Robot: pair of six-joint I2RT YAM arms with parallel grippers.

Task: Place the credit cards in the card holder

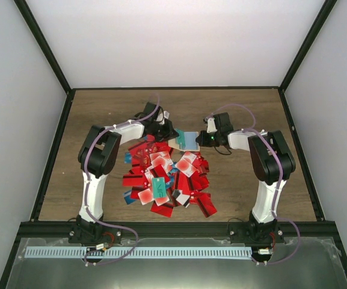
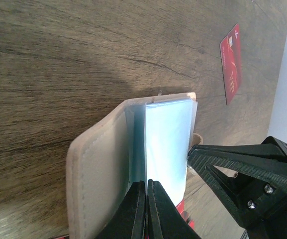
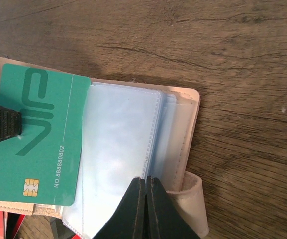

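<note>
Barely started: left tool [image 2: 146,183] gripped one teal card [image 3: 39,134] over the open holder [image 3: 188,129], right tool [image 3: 145,180] pinched a sleeve [image 3: 123,134]; pile [image 1: 164,180] lay nearer on the table [image 1: 251,180].

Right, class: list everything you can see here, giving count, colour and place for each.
credit cards: many, mostly red, some white or blue, heaped mid-table between the arms
teal cards: two, teal, one lying across the open holder, one on the heap
lone red card: one, flat on bare wood apart from the holder
card holder: one, beige, open, at the heap's far edge
clear sleeves: several, inside the holder
table: one, brown wood
left gripper: black, shut on a teal card
right gripper: black, fingers shut over the sleeves
</note>
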